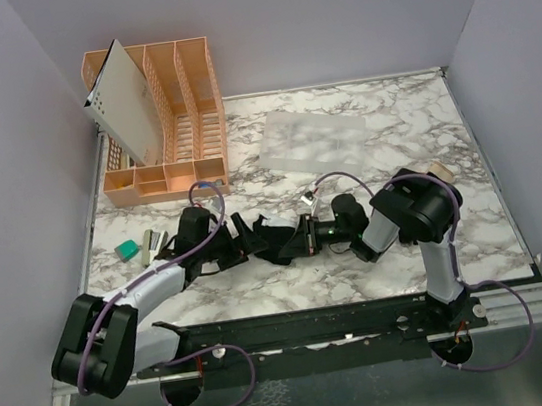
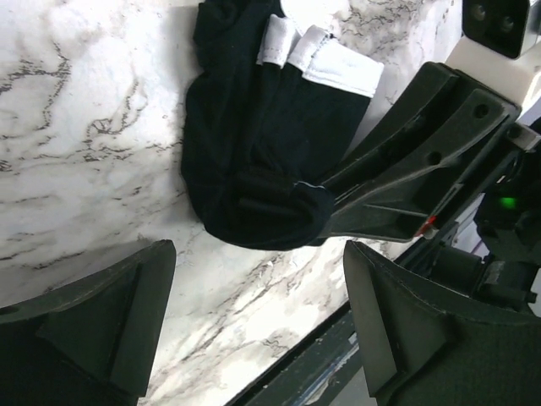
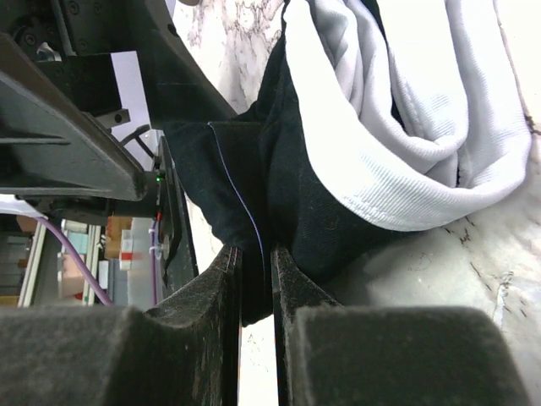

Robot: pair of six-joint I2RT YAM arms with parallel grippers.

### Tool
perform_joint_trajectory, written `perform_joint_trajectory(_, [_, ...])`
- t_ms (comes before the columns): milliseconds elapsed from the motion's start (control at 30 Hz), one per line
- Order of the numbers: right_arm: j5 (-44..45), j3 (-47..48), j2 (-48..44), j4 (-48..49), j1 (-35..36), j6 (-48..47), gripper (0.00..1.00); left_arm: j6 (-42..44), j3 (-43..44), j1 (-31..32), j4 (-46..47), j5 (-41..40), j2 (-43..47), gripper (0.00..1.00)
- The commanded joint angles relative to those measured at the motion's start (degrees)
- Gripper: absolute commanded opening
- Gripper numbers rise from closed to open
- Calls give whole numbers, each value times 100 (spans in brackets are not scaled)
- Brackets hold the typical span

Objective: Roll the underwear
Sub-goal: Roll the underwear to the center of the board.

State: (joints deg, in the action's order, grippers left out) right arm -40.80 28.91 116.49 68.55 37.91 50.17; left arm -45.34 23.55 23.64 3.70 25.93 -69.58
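Observation:
The underwear is a black fabric bundle with a pale band, lying on the marble tabletop at the middle. My right gripper is shut on a fold of its black cloth; the pale band bulges just beyond the fingers. From the left wrist, the right gripper's fingers show pinching the bundle's near corner. My left gripper is open just short of the bundle, with only bare marble between its fingers. From above, the left gripper and the right gripper meet at the cloth.
An orange slotted rack holding a white perforated card stands at the back left. A translucent sheet lies at the back centre. A green item sits left of the left arm. A beige round thing peeks from behind the right arm.

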Motion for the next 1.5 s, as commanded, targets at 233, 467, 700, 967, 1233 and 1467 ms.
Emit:
perform_joint_trajectory(233, [113, 58, 262, -1869, -90, -105, 2, -187, -460, -26, 1378, -217, -652, 81])
perform_joint_trajectory(467, [168, 187, 159, -2149, -91, -174, 6, -480, -531, -17, 1344, -530, -1135, 58])
perform_joint_trajectory(700, [142, 328, -126, -2498, -91, -546, 16, -493, -571, -9, 828, -932, -1129, 35])
perform_joint_trajectory(967, [244, 430, -811, -3147, -91, -1392, 31, -351, -101, -8, 198, -944, -1277, 29])
perform_joint_trajectory(1233, [434, 135, -1849, -3393, -91, -2604, 49, -315, 174, -13, -194, -941, -1321, 28])
perform_joint_trajectory(1467, [875, -309, -3186, -3535, -42, -4461, 72, -246, 392, -11, -423, -870, -1348, 28])
